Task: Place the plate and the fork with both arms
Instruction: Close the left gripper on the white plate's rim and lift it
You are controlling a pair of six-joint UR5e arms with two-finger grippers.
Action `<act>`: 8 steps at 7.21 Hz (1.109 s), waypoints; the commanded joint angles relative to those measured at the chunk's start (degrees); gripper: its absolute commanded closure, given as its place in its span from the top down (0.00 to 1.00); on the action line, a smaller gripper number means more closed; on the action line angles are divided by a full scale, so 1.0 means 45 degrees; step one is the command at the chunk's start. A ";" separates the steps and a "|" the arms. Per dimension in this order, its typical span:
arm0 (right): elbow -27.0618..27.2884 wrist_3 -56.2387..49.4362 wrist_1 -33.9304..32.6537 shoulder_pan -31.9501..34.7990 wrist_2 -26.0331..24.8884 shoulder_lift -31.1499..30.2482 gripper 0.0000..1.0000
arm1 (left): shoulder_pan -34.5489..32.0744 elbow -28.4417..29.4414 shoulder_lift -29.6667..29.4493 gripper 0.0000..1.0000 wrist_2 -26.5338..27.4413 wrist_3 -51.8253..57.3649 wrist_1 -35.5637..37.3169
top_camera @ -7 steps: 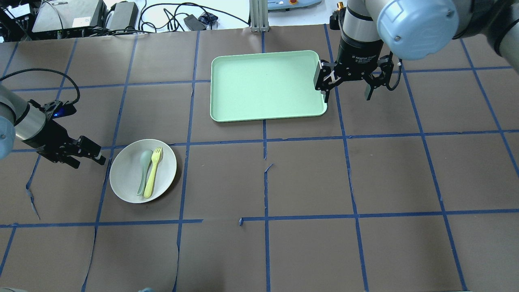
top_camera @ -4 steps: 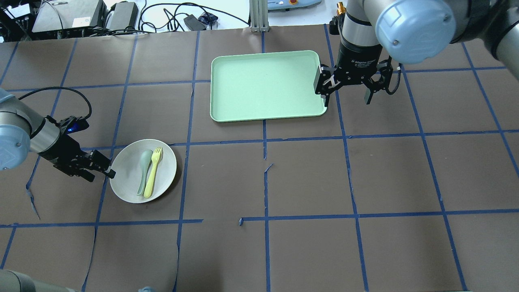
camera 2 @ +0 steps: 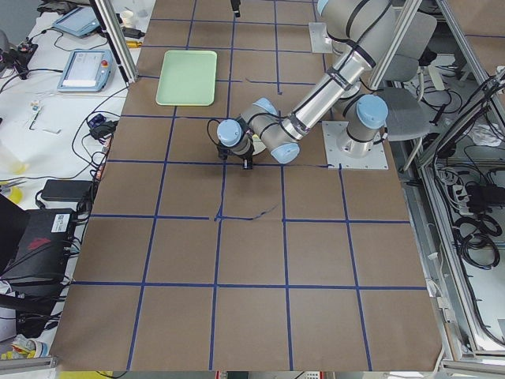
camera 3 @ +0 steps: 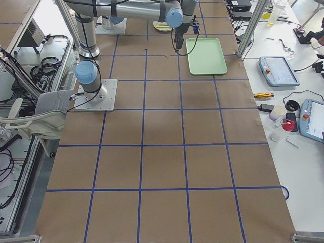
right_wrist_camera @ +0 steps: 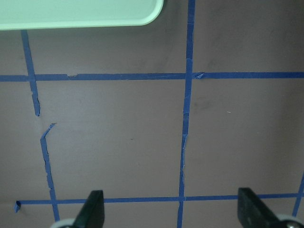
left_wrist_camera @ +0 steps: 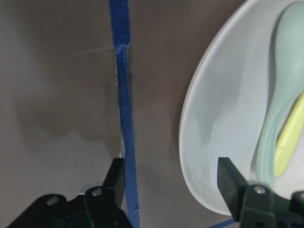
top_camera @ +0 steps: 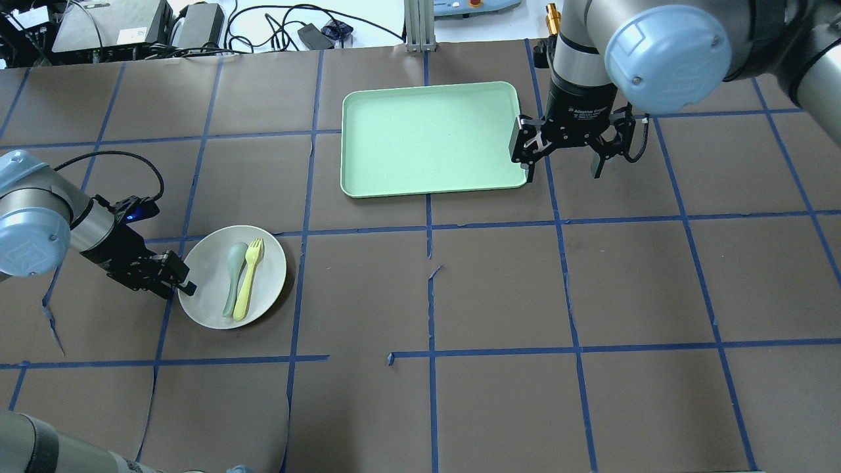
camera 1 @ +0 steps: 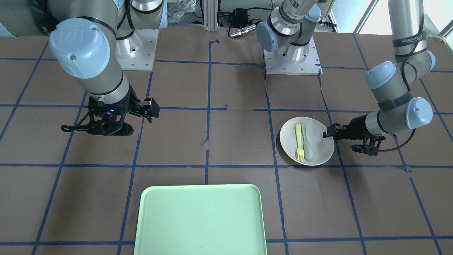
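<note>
The off-white plate [top_camera: 266,263] lies on the left of the table, but on the right in the front view [camera 1: 322,150]. The pale-yellow fork [top_camera: 246,284] lies in it beside a grey-green spoon [top_camera: 233,266]. My left gripper [top_camera: 179,279] is open at the plate's left rim. In the left wrist view, the left gripper [left_wrist_camera: 173,183] has one finger over the table and one over the plate [left_wrist_camera: 223,118], the rim between them. My right gripper [top_camera: 563,165] is open and empty above the table, just right of the mint-green tray [top_camera: 430,138].
The mint-green tray [camera 1: 200,219] sits at the far middle of the table; its edge shows in the right wrist view [right_wrist_camera: 80,12]. Blue tape lines grid the brown table cover. Cables and boxes lie beyond the far edge.
My left gripper has moved right and down to the plate's left rim, and its open jaws now straddle the rim. The right gripper has barely shifted.
</note>
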 commanded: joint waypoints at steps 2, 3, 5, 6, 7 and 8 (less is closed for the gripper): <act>0.0048 -0.0038 -0.0341 -0.0073 -0.0071 0.0019 1.00 | -0.0445 0.0249 0.0186 0.00 0.0100 -0.0078 0.0041; 0.0048 -0.0058 -0.0362 -0.0092 -0.0071 0.0019 1.00 | -0.0816 0.0501 0.0400 0.00 0.0082 -0.0098 0.0022; 0.0048 -0.0058 -0.0362 -0.0093 -0.0071 0.0000 1.00 | -0.1229 0.1902 0.0461 0.00 -0.0210 -0.0950 -0.0715; 0.0048 -0.0058 -0.0343 -0.0093 -0.0091 0.0000 1.00 | -0.1211 0.2721 0.0287 0.00 -0.1159 -0.1518 -0.1726; 0.0048 -0.0058 -0.0323 -0.0093 -0.0110 0.0000 1.00 | -0.1307 0.3348 0.0150 0.00 -0.1594 -0.2549 -0.2142; 0.0067 -0.0058 -0.0304 -0.0093 -0.0110 0.0000 1.00 | -0.1869 0.3973 -0.0064 0.00 -0.2372 -0.3971 -0.2378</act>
